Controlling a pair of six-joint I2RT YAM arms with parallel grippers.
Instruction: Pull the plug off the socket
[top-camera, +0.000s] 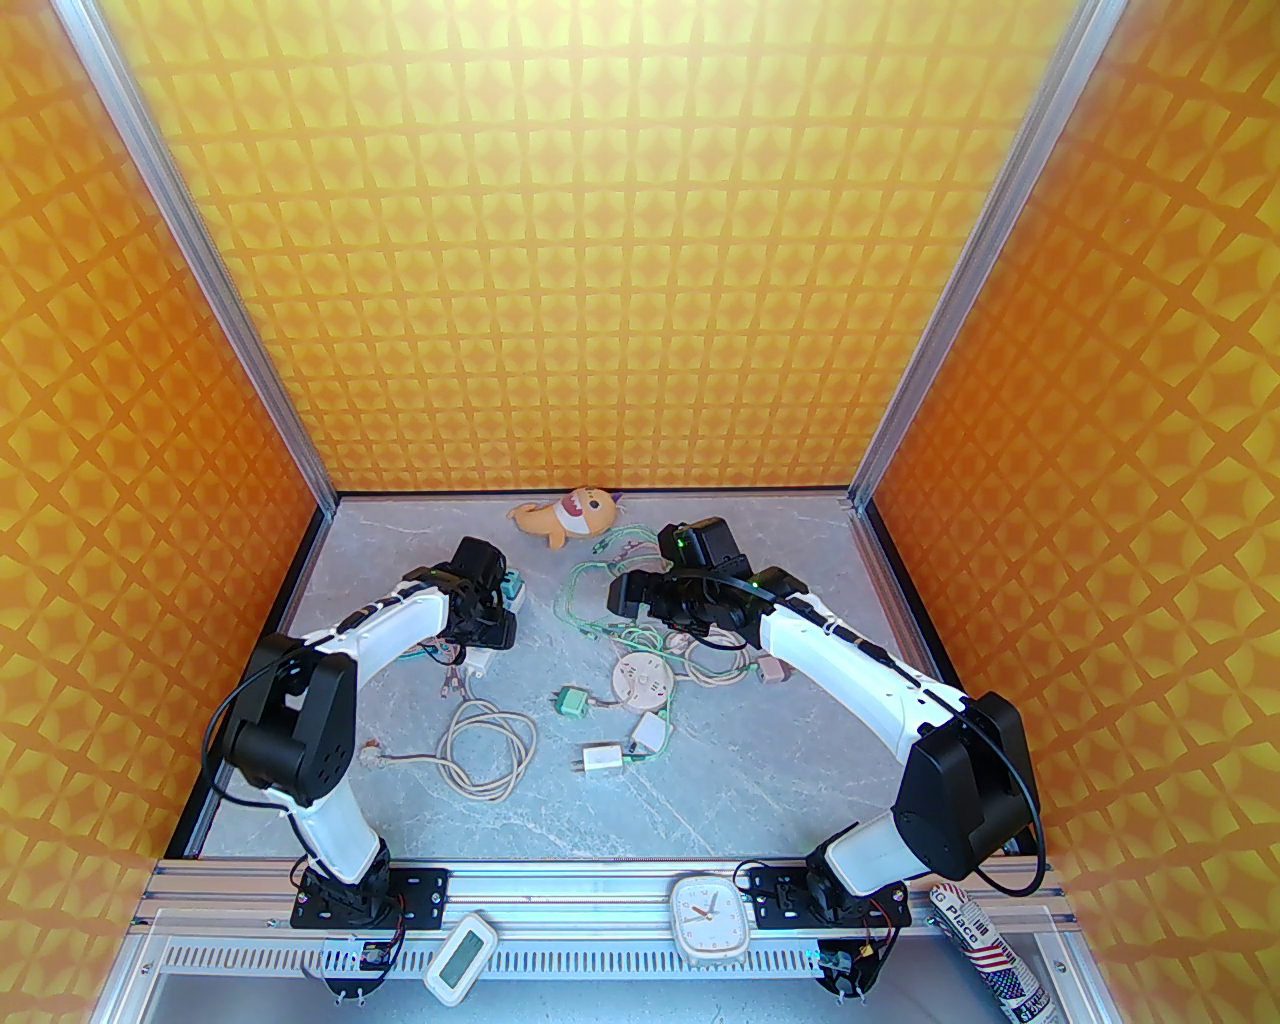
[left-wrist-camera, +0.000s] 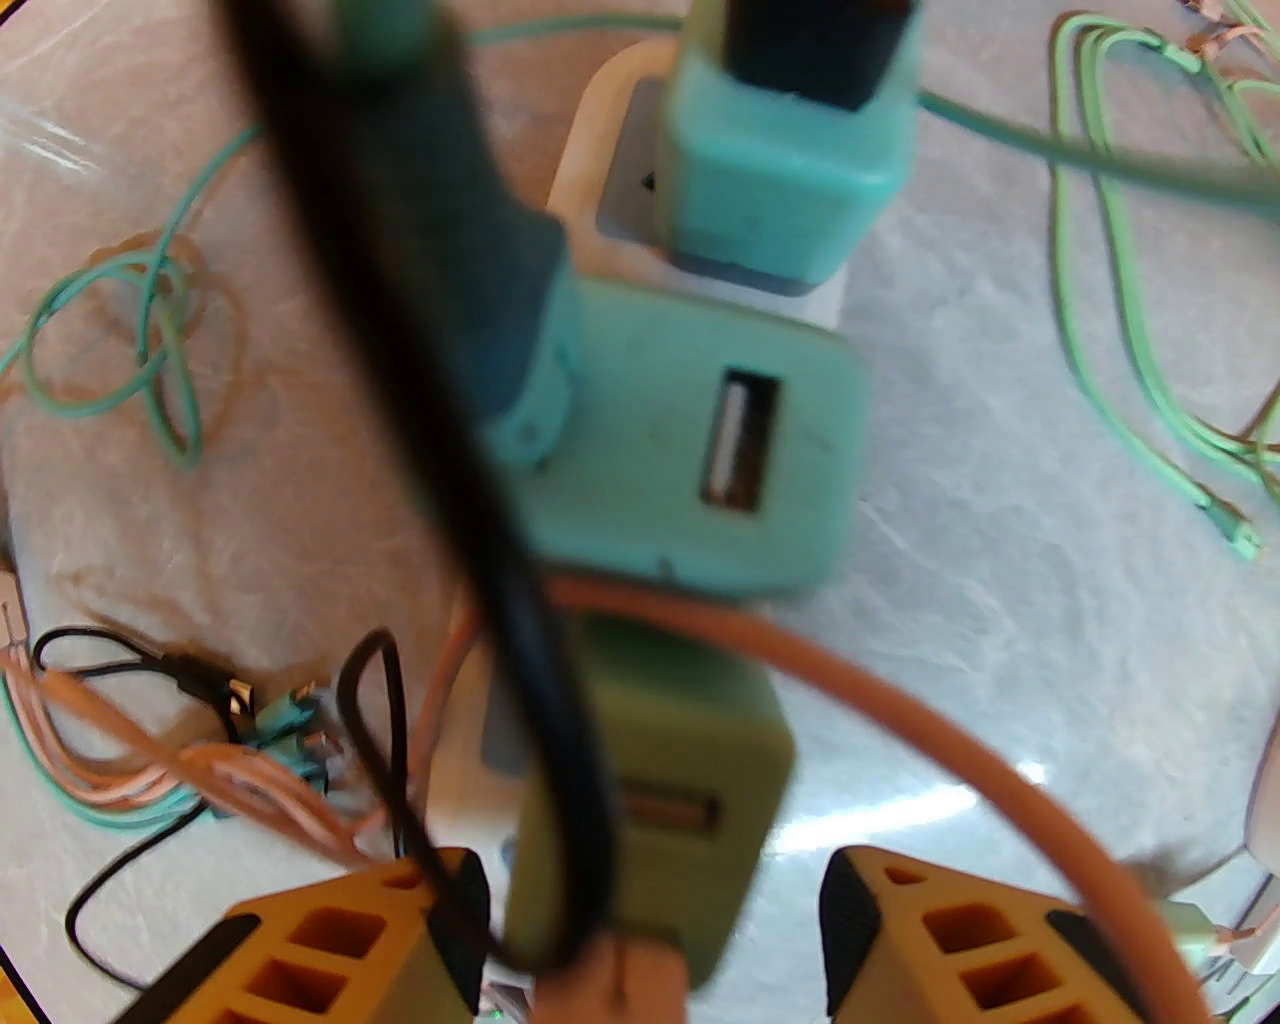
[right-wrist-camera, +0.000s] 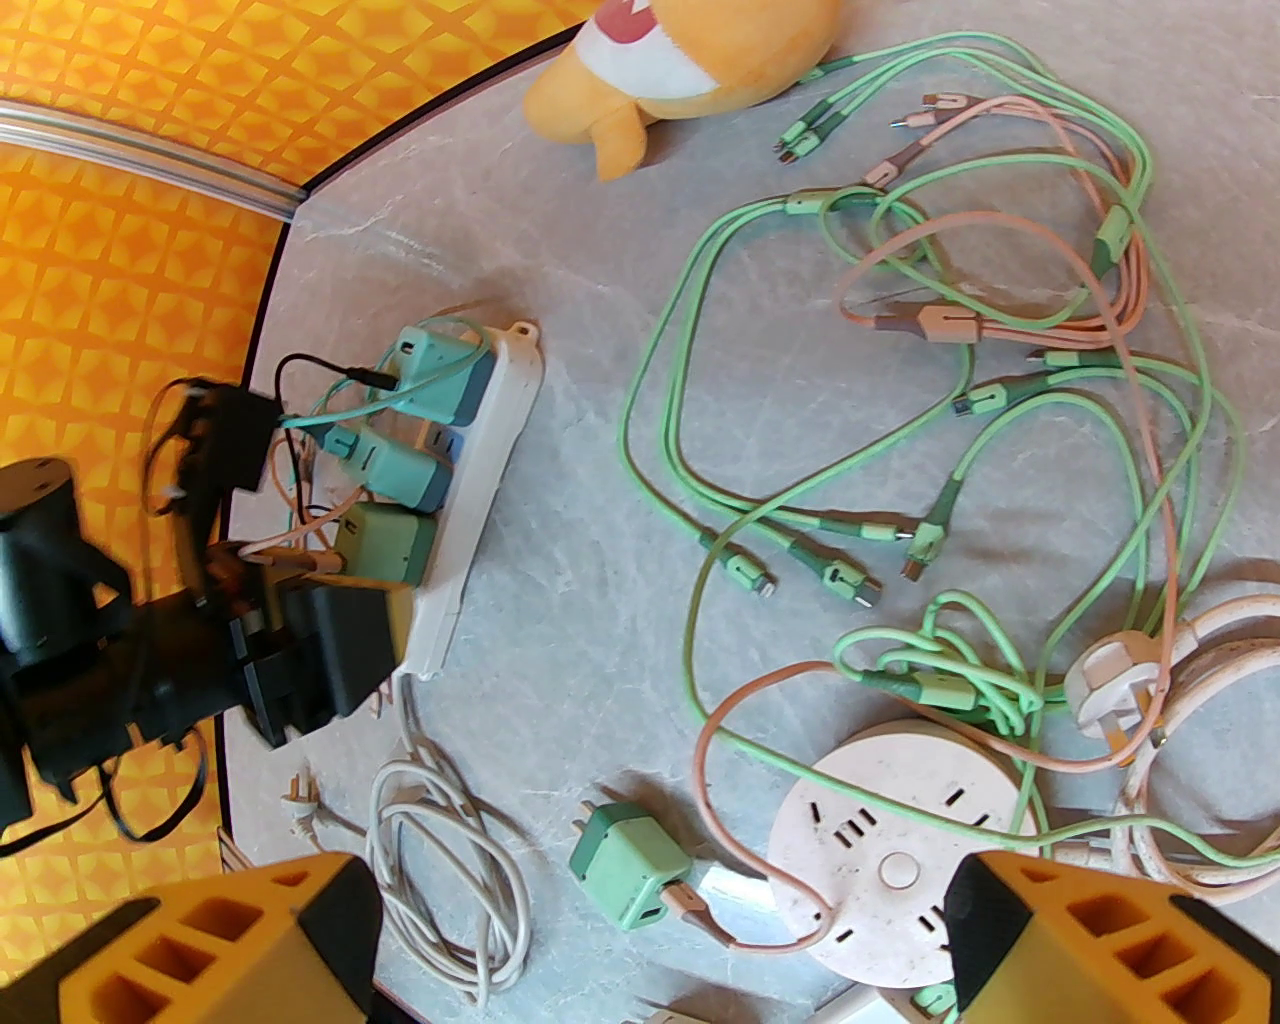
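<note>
- Task object: the olive-green square USB plug (left-wrist-camera: 650, 800) sits pushed home in the long white power strip (right-wrist-camera: 480, 470). It is the plug of the row nearest the strip's cord end, on the left side of the grey marbled table (top-camera: 560, 820).
- Acting hand: the left gripper (left-wrist-camera: 648, 895) straddles this plug, one orange finger on each side, with its jaws partway apart.
  - A sliver of table shows between the right pad and the plug.
  - A blurred black cable (left-wrist-camera: 450, 450) crosses by the left pad.
  - Firm contact cannot be confirmed.
- Progress (judged): the approach and alignment are done. Clamping the plug and pulling it straight out of the strip remain. The plug shows no lift from its socket.
- Strip load: three plugs in all, the olive-green one and two teal square plugs (left-wrist-camera: 700, 440).
- Idle hand: the right gripper (right-wrist-camera: 665, 930) has its fingers spread wide and carries nothing. It hangs above the round pale-pink socket hub (right-wrist-camera: 890, 860).
- Sockets: two units, one strip and one hub.
- Unplugged adapters on the table: one loose green plug (right-wrist-camera: 630, 865), two pale adapters (top-camera: 603, 758) just beside the hub and a pink one to the right of it.
- Cords: two coiled pale cords (top-camera: 485, 745), plus green and salmon cables (right-wrist-camera: 690, 420) too tangled to count.
- Other: one orange plush toy (top-camera: 560, 517) at the far edge.
</note>
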